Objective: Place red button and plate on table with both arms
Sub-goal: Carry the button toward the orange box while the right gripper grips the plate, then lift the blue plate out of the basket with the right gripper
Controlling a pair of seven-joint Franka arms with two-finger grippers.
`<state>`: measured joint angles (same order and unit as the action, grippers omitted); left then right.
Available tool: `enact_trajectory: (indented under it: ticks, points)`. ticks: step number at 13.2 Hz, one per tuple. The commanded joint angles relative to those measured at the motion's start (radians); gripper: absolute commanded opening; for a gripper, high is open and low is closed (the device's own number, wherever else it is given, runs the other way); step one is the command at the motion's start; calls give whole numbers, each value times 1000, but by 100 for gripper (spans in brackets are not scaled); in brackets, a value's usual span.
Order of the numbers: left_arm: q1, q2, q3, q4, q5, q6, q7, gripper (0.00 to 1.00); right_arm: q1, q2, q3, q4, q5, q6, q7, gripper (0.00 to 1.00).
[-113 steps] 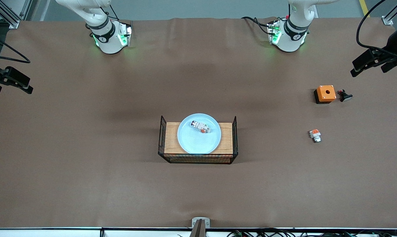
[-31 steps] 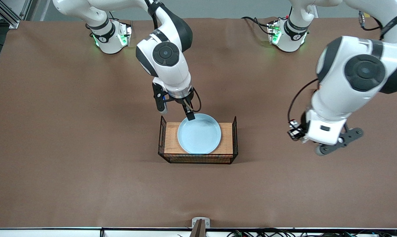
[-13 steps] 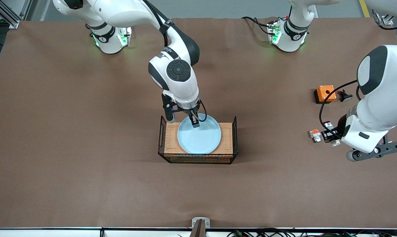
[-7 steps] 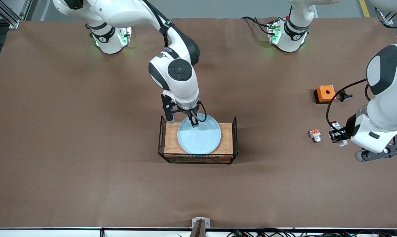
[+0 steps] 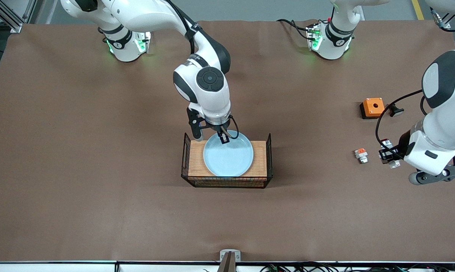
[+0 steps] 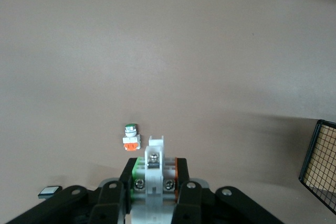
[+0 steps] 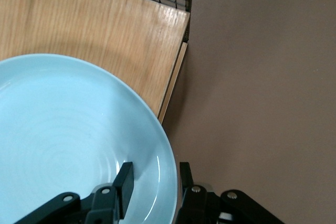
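A: Where is the plate?

B: The pale-blue plate (image 5: pixel 228 155) sits on the wooden top of a small black wire rack (image 5: pixel 264 160) in the middle of the brown counter (image 5: pixel 99 170). The right claw (image 5: pixel 224 139) reaches down to the part of the rim farthest from the front camera. In the right wrist view the right claw (image 7: pixel 155 178) straddles the plate (image 7: pixel 63 140) with one finger (image 7: pixel 125 179) inside the rim and the other outside it. The fingers are still closing on the rim, with the plate resting on the rack.

A: And the red button?

B: The left claw (image 5: pixel 389 155) grips it, high over the counter toward the left arm's end. In the left wrist view the red button (image 6: pixel 154 169) is clamped between the fingers of the left claw (image 6: pixel 155 184), its white end poking out. It does not touch the counter.

A: What else lies nearby?

B: A short white-grey block with an orange top (image 5: pixel 361 155) lies just beside the left claw, a little toward the rack. It also shows in the left wrist view (image 6: pixel 131 138). Farther from the front camera sits an orange box with a hole (image 5: pixel 372 107), with a small dark part (image 5: pixel 395 110) beside it.
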<state>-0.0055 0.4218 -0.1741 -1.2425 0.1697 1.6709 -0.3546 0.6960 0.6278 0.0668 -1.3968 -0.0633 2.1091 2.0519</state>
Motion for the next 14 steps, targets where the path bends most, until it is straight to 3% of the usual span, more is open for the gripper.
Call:
enact_trajectory:
  ticks: [1, 6, 8, 14]
  points:
    - [16, -32, -2, -26, -15, -8, 22, 0, 8, 15, -4, 30, -26, -9, -10, 27]
    - [15, -31, -4, -28, -15, -7, 23, 0, 8, 15, -2, 32, -24, -8, -9, 15]
    - [15, -31, -4, -28, -35, -8, 22, 0, 10, 15, -2, 35, -24, -9, -10, 5]
    - [10, -32, -7, -29, -38, -10, 20, 0, 8, 12, 1, 50, -21, -30, -13, 2]
